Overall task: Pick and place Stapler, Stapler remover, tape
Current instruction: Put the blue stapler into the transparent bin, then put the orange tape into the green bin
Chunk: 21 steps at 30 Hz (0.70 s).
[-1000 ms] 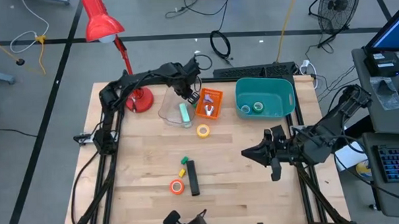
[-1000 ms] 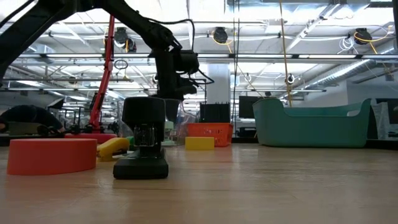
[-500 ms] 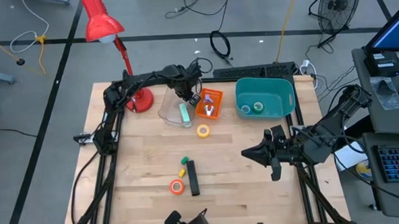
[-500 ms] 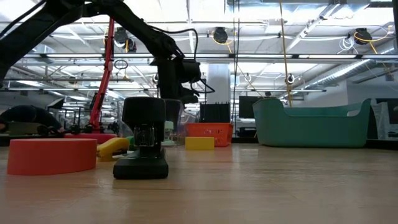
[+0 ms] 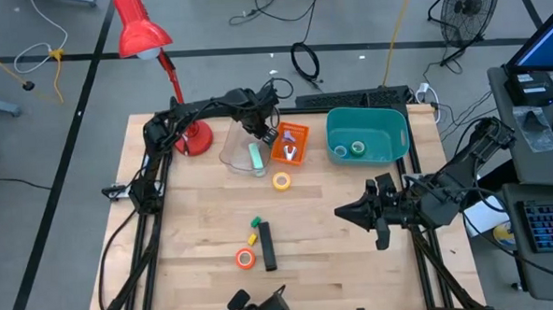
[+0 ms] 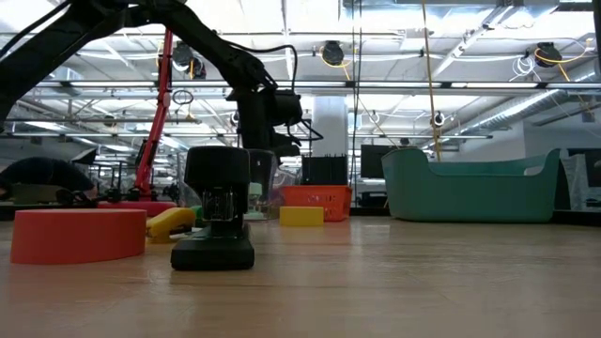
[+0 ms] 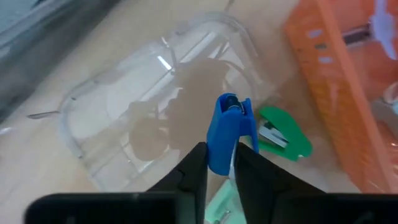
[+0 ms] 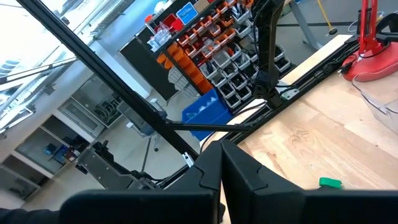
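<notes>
Your left claw (image 7: pixel 219 168) is pinching a blue stapler remover (image 7: pixel 225 132) between nearly closed fingers, hovering above the clear container (image 7: pixel 149 106).

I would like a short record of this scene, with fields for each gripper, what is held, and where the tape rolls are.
left gripper: over the clear container, shut on a blue stapler remover
right gripper: waiting at the table's right side, shut, holding nothing
yellow tape roll: on the table
orange tape roll: on the table, beside the black stapler
teal bin: two tape rolls inside
</notes>
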Tool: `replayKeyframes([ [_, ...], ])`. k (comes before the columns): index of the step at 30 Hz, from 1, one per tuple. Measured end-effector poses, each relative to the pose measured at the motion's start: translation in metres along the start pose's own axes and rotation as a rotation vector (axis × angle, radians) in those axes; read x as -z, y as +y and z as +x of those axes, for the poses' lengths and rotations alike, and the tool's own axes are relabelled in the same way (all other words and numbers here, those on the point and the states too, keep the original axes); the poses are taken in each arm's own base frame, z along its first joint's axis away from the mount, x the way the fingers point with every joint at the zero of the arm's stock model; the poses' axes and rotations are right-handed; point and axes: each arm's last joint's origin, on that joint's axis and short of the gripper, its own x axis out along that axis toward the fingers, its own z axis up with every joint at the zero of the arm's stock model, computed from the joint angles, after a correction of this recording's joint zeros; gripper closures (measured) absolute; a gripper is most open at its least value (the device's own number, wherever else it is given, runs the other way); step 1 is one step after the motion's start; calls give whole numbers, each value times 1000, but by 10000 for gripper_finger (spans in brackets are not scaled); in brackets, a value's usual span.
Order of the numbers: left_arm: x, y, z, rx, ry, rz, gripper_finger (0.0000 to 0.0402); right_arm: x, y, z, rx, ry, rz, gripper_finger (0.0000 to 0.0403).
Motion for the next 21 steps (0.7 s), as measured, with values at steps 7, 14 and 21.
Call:
replayKeyframes([
  [7,1,1,0,-20,9,-15,281,0,0,0,0,0,0,403],
  [14,1,0,0,1,16,-13,276,1,1,-1,-5,5,0,403],
  [21,3,1,0,-19,34,-12,276,1,1,-1,-5,5,-3,403],
])
